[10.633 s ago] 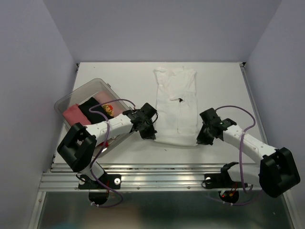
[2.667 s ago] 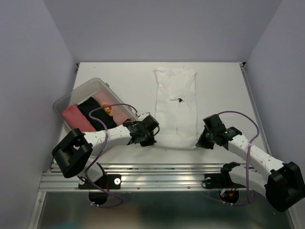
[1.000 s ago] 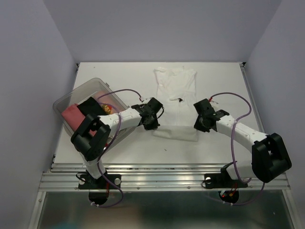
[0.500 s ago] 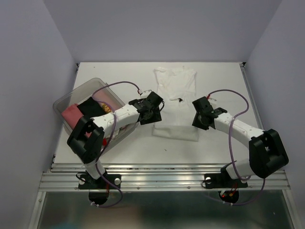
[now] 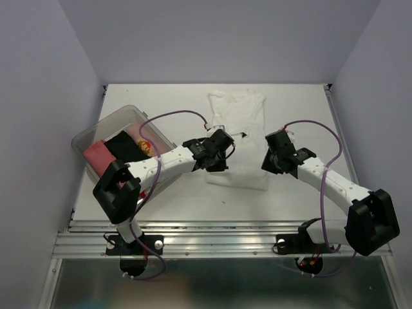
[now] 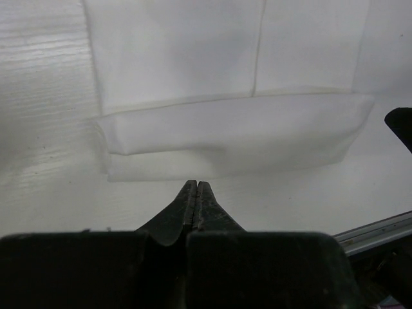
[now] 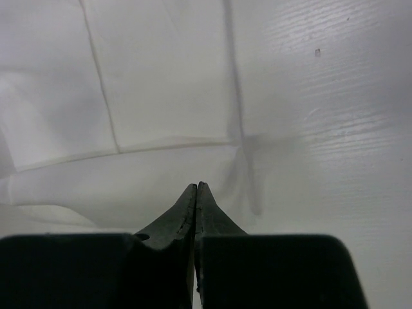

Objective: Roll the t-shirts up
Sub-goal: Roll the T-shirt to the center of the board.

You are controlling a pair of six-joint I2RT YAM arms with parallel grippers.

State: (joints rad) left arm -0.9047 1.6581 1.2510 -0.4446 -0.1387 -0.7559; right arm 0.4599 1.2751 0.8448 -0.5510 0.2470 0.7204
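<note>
The white t-shirt [image 5: 237, 116] lies flat in the middle of the table, and its near end is turned over into a folded band [image 5: 237, 179]. The band also shows in the left wrist view [image 6: 232, 138]. My left gripper [image 5: 221, 162] is shut and empty at the band's left end; its tips [image 6: 195, 184] sit just short of the fold. My right gripper [image 5: 271, 163] is shut at the shirt's right edge, its tips [image 7: 196, 187] over the cloth with nothing between them. Salmon-pink [image 5: 96, 156], black [image 5: 122, 147] and red/yellow-print [image 5: 143, 147] shirts lie in the tub.
A clear plastic tub [image 5: 96, 132] stands at the left of the table, beside the left arm. The metal rail [image 5: 212, 239] runs along the near table edge. Walls close in the table at the back and both sides.
The shirt's near hem has been folded over into a band. In the last second my left gripper moved right, to the band's left end. My right gripper shifted slightly at the right edge.
</note>
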